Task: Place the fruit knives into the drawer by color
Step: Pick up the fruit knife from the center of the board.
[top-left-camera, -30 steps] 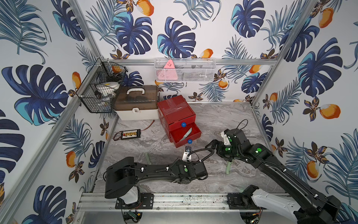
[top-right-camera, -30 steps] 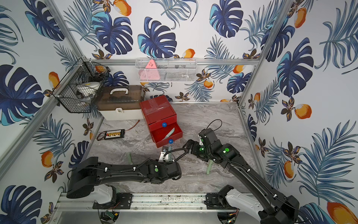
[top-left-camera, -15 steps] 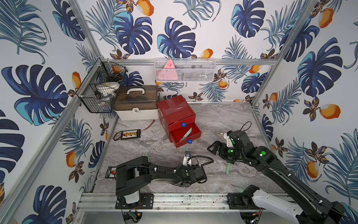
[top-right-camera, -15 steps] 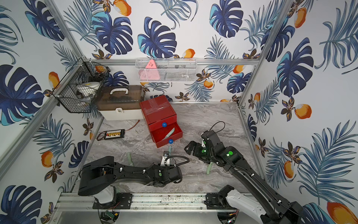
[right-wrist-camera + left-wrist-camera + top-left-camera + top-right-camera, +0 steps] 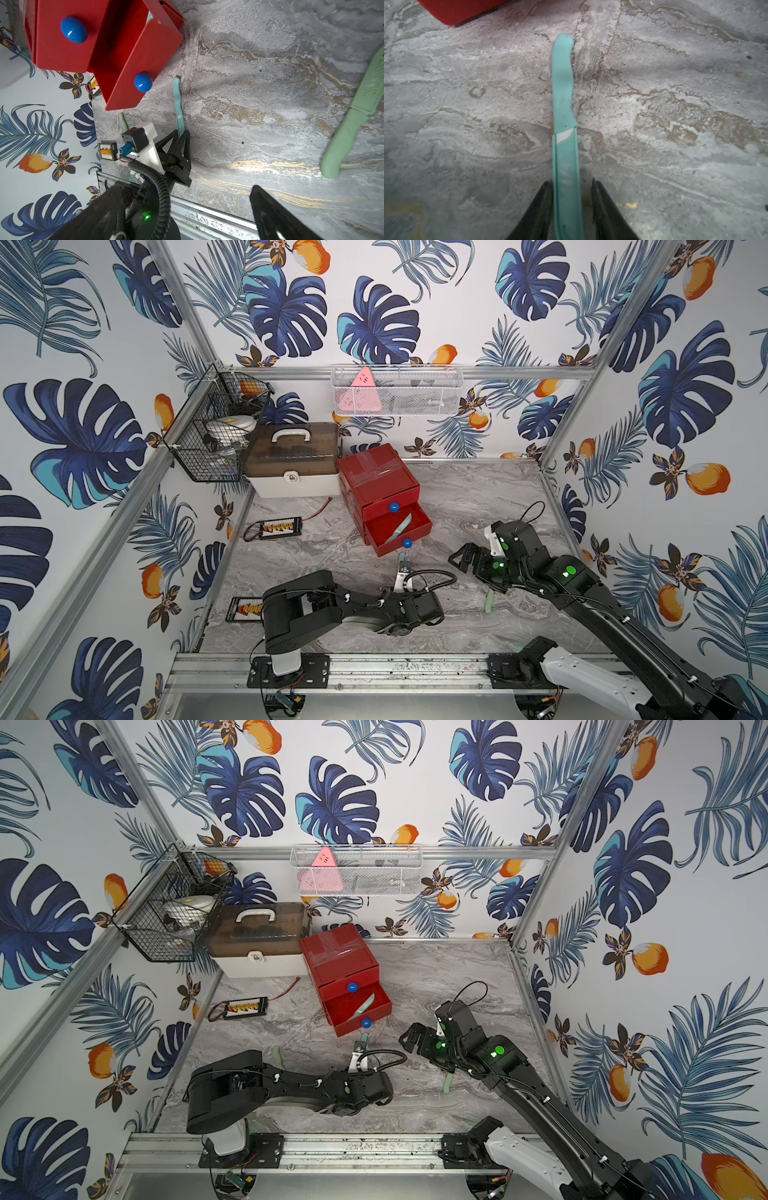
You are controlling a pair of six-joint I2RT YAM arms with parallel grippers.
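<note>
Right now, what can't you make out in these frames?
- teal knife: blade tip cut off by the left wrist view's edge, past the left gripper.
- green knife: blade end cut off by the right wrist view's edge.
- closed drawer: contents hidden by its own front, all views.

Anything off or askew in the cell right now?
Nothing spilled or broken. The red chest sits skewed, not square to the beige case beside it; one drawer is pulled out, a teal knife lying diagonally inside.
</note>
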